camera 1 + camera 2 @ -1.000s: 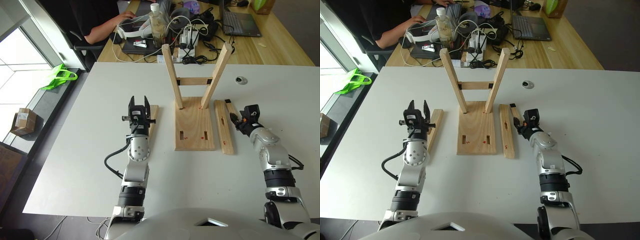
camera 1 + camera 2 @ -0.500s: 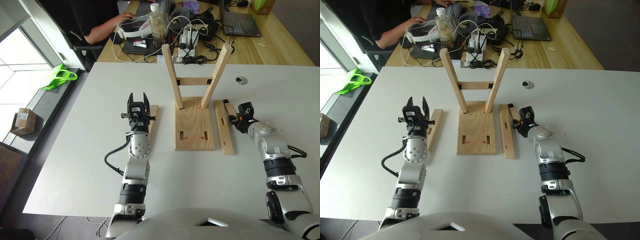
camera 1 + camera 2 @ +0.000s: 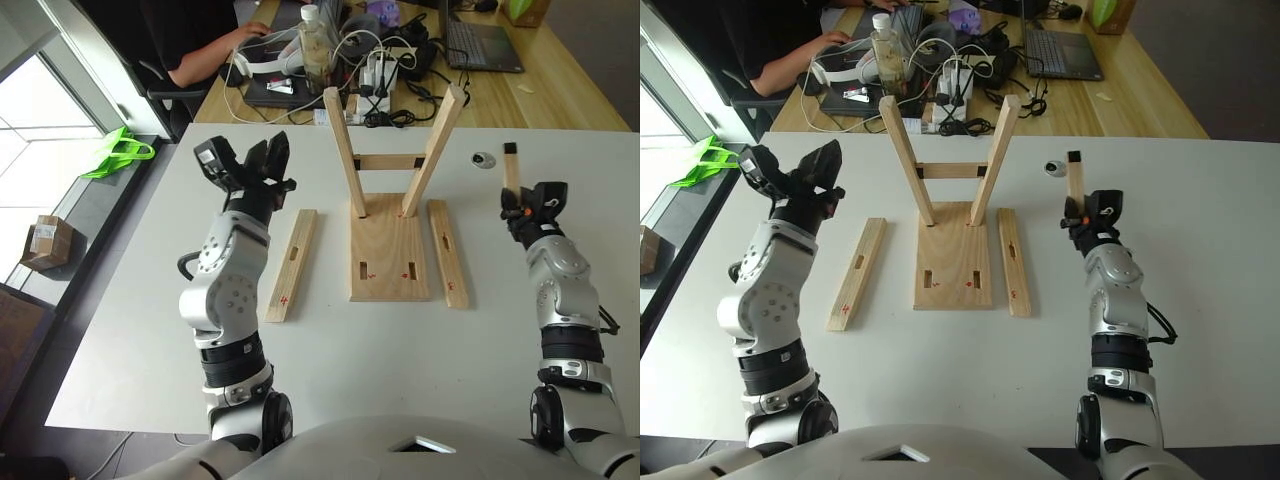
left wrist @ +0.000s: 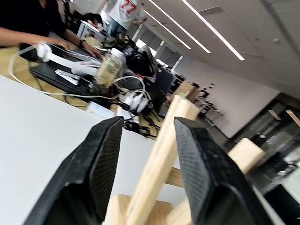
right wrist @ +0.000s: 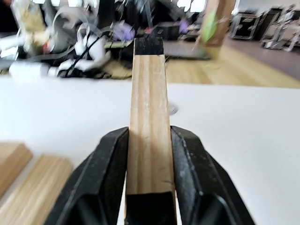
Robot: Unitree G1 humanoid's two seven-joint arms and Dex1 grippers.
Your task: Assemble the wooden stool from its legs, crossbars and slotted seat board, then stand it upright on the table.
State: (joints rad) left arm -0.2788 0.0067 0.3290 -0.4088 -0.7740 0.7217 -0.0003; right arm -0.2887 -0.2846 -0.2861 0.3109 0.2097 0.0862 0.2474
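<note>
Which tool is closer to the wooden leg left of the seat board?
Left. The left tool is raised by the far end of that leg; the right tool, gripping a crossbar, is to the right of the seat board.

I see the slotted seat board (image 3: 388,265) flat mid-table. Two legs stand in it, splayed outward, joined by a crossbar (image 3: 388,162). One loose leg (image 3: 290,265) lies left, another loose leg (image 3: 447,255) right. The second crossbar (image 3: 511,172) is upright, far right, clamped in my right gripper (image 3: 520,205).

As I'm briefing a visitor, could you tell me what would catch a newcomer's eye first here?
At the centre, two legs joined by a crossbar stand slanted in the seat board. To its right, the right gripper holds a short bar upright; the left gripper hangs open, high on the left.
</note>
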